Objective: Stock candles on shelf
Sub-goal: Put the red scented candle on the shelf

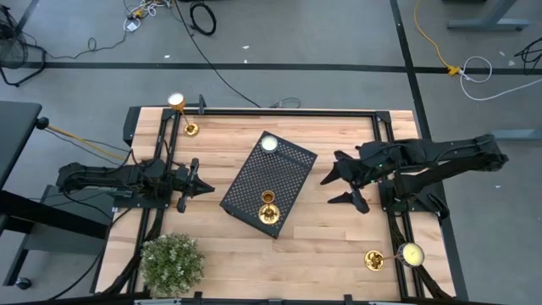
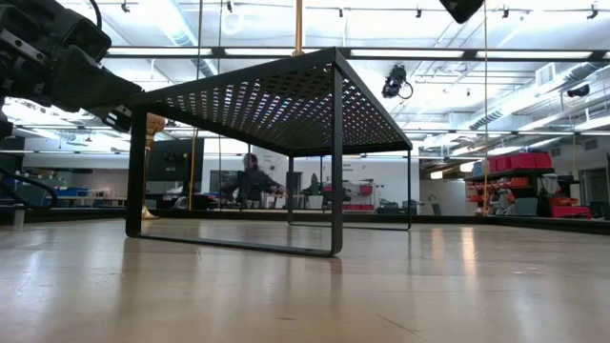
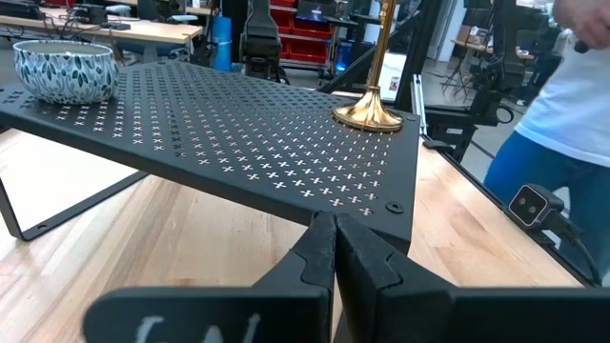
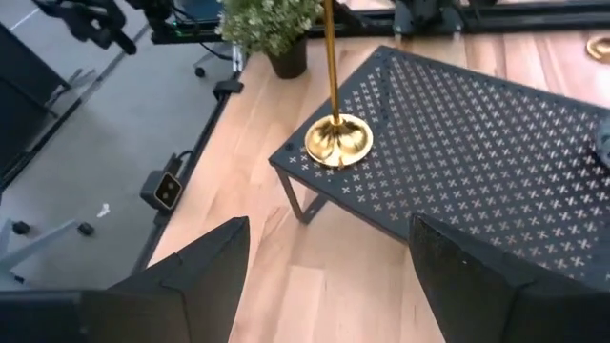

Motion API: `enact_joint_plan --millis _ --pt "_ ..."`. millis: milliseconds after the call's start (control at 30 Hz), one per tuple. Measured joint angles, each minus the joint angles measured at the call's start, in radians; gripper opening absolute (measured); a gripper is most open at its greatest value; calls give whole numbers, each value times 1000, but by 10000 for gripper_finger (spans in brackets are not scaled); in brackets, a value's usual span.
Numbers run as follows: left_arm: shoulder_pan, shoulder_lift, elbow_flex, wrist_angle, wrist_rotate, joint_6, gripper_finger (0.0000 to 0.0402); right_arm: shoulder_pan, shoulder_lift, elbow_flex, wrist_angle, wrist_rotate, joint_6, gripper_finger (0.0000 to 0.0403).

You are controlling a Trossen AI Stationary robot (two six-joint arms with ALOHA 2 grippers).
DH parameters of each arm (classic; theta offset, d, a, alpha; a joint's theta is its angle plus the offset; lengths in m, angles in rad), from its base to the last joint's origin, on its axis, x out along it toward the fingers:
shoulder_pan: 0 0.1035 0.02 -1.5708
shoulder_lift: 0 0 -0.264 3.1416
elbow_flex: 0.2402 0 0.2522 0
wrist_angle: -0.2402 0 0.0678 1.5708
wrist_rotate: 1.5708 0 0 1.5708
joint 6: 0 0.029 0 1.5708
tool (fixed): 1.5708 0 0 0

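Brass glints from three places: one candle (image 1: 268,208) stands on the near end of the shelf (image 1: 284,169), a second candle (image 1: 183,116) stands at the table's far left corner, and a third candle (image 1: 391,257) stands near the right edge toward the front, both of these two still on the wooden table (image 1: 322,246) and well apart from the shelf. A blue-and-white patterned bowl (image 3: 65,69) sits on the shelf's far end. The left gripper (image 1: 196,184) hovers at shelf-top height just beside the shelf's left side with its fingers pressed together, holding nothing. The right gripper (image 1: 339,188) hovers just off the shelf's right side with fingers spread wide, also holding nothing. Judging by their shape, the candles will be top-heavy and easy to tip: a thin stiff stem over a small round base, polished and likely slippery. The safest hold looks to be low on the stem, just above the base, kept upright through the carry and set down flat on the perforated top. The cream top may mark or chip if pinched. A potted plant (image 1: 172,263) stands at the front left. No brand, label or readable writing shows anywhere.
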Motion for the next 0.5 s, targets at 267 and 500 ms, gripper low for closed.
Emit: enact_joint_plan --millis 267,500 --pt "0 0 0 0 0 0 14 6 -127 -97 83 -71 28 286" --pt "0 0 0 0 0 0 14 48 -250 -189 98 -82 52 286"
